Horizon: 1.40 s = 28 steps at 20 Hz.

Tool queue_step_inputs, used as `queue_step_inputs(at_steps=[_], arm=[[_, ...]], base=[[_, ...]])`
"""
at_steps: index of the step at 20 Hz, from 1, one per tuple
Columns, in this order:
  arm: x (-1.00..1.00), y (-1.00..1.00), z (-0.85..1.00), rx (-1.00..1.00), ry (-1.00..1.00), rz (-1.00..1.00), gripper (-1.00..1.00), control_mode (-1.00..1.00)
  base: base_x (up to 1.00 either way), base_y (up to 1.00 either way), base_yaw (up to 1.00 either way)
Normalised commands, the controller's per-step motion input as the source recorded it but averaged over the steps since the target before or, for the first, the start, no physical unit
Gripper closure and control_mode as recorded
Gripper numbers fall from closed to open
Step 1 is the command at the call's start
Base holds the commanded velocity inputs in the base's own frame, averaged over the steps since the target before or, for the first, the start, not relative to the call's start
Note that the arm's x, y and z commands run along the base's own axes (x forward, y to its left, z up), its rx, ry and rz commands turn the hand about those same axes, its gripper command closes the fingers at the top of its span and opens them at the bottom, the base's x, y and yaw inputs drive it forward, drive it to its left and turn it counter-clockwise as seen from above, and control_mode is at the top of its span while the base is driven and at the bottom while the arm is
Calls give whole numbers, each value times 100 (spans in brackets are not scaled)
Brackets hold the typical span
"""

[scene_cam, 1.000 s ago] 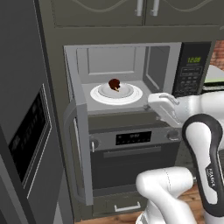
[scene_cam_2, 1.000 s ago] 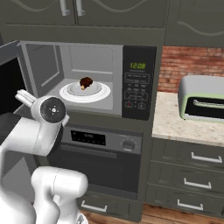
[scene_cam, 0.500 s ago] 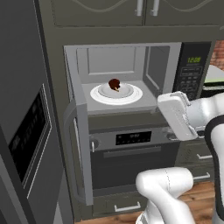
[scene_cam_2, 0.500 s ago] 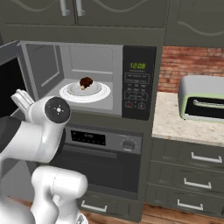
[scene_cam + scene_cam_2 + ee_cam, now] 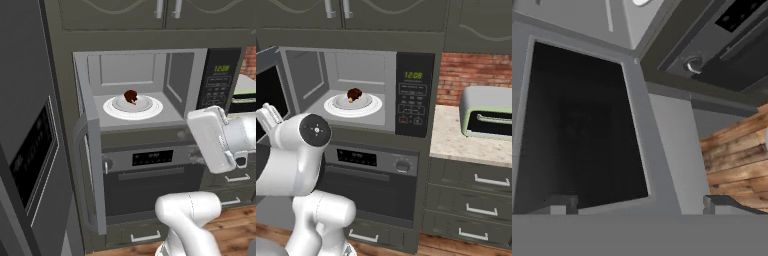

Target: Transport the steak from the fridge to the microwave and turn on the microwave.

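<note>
The microwave (image 5: pixel 361 90) shows matt grey walls, a smooth white plate (image 5: pixel 353 104) and a lumpy reddish-brown steak (image 5: pixel 354 94).

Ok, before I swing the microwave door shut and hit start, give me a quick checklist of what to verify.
1. Steak on the turntable, inside the cavity: ok.
2. Microwave door wide open, needs closing: not ok.
3. Gripper empty, fingers apart, facing the door's dark window: ok.
4. Gripper touching the door: cannot tell.
5. Keypad panel lit and unobstructed: ok.
</note>
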Motion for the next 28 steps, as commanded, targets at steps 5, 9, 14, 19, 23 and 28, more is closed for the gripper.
queue_step_inputs(at_steps=[5, 9, 14, 19, 23, 28], arm=[[-50, 24, -2, 4, 0, 0, -100, -100], [-41, 34, -10, 3, 1, 0, -100, -100], [-30, 32, -13, 2, 1, 6, -100, -100], [-40, 30, -13, 2, 0, 11, -100, -100], [-36, 25, -12, 7, 0, 8, -100, -100], [-33, 26, -11, 9, 1, 2, -100, -100]], base=[[0, 0, 0], [0, 0, 0], [0, 0, 0], [0, 0, 0], [0, 0, 0], [0, 0, 0]])
